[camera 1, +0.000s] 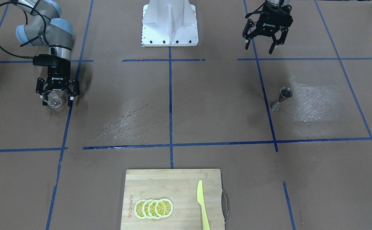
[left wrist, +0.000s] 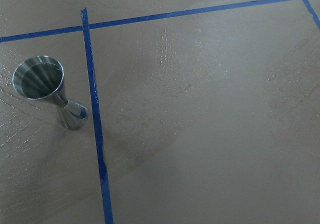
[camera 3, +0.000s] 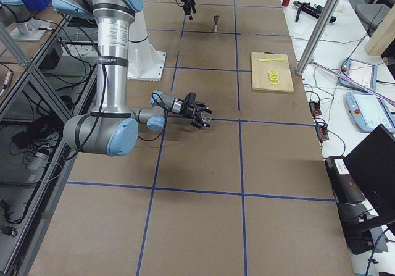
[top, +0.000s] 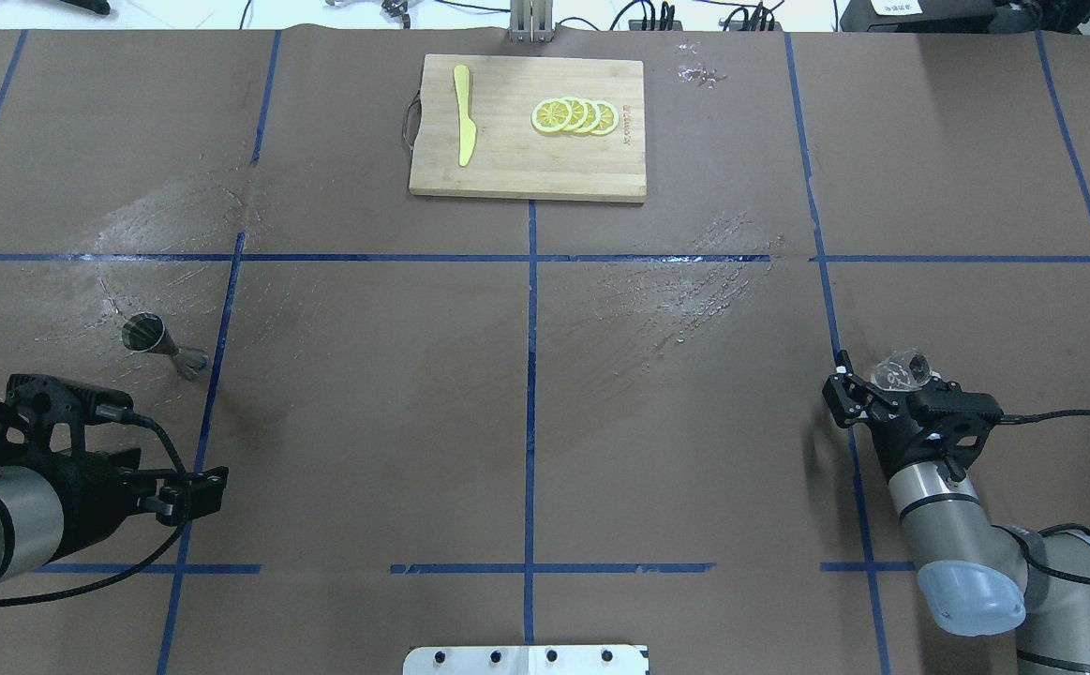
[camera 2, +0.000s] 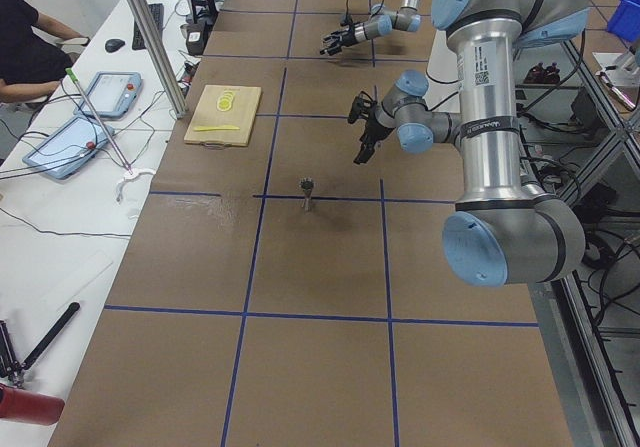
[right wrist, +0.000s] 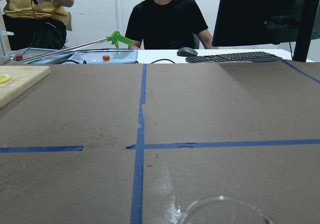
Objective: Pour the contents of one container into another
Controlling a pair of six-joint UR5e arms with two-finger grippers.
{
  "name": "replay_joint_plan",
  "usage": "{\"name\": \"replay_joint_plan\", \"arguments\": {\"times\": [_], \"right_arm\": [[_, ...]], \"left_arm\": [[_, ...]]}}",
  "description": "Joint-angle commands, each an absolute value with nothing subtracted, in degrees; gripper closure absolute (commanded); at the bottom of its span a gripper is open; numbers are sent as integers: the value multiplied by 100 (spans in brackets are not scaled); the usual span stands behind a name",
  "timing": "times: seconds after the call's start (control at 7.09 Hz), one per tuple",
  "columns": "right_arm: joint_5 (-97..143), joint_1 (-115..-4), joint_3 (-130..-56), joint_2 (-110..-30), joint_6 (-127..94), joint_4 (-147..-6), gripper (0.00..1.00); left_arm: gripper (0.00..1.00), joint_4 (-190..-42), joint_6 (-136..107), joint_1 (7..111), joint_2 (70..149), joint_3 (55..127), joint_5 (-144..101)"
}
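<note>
- Right gripper (camera 1: pixel 57 98): jaws are wide open around the glass (camera 1: pixel 54 100), which is not yet gripped. It appears to stand on the table, though this is not certain. In the right wrist view only the rim is seen, at the bottom edge. Whether anything is in it cannot be told.
- Glass position: well apart from the jigger (camera 1: pixel 281 99), across the table on the robot's right, and about as far out from the robot's base.
- Left gripper (camera 1: pixel 259 48): jaws are spread wide and nothing is held. It is parked near the jigger, on the robot's side of it, not touching.
- Jigger: stands upright on its small cone, wide cone up, just beside a blue tape line. It is seen whole in the left wrist view. Glossy streaks are noted on the paper around it.
- Board (camera 1: pixel 179 182): lies beyond the jigger, farther from the robot and toward the table's middle. Lemon slices (camera 1: pixel 154 208) and a yellow knife (camera 1: pixel 201 204) lie on it. It is judged to have no part in the task.

Step in hand, as judged: the grasp is not yet done, the carry is not begun and nothing has been poured.

Next move, once the glass is gripped, calls for:
- The glass to be kept level along a long sideways carry to the jigger.
- The lip to be set over the upper cone.
- A slow tilt, since the target mouth is small and the narrow-footed jigger could be tipped by a touch.
</note>
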State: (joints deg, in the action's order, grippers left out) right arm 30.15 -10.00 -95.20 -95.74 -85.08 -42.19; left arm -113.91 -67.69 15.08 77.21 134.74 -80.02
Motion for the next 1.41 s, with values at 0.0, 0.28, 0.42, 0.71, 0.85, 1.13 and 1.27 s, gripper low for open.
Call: {"name": "replay_joint_plan", "arguments": {"times": [0.0,0.28,0.42,0.71,0.85,1.13,1.27], "right_arm": [[3015,-1002,-9527,-9545,-8499,-4219,0],[3015,-1002,-9527,-9536,-8499,-4219,0],[3015,-993,-9527,-9527,-8499,-4219,0],[3015,-993,-9527,-9527,-8508,-4219,9],[3015,-993,-9519,-9527,-8508,-4219,16],[3015,-993,-9536,-9527,-8499,-4219,0],[3015,-1002,-9571,-9527,-8482,-4210,0]], "left_arm": [[0,-11391,-6759,1520,7769,13465,-8007],[0,-11391,-6759,1521,7770,13465,-8007],[0,-11391,-6759,1521,7770,13465,-8007],[0,-11391,-6768,1521,7770,13456,-8007],[0,-11391,-6768,1521,7770,13465,-8007],[0,-11391,-6759,1521,7778,13473,-8007],[0,-11391,-6759,1521,7778,13491,-8007]]}}
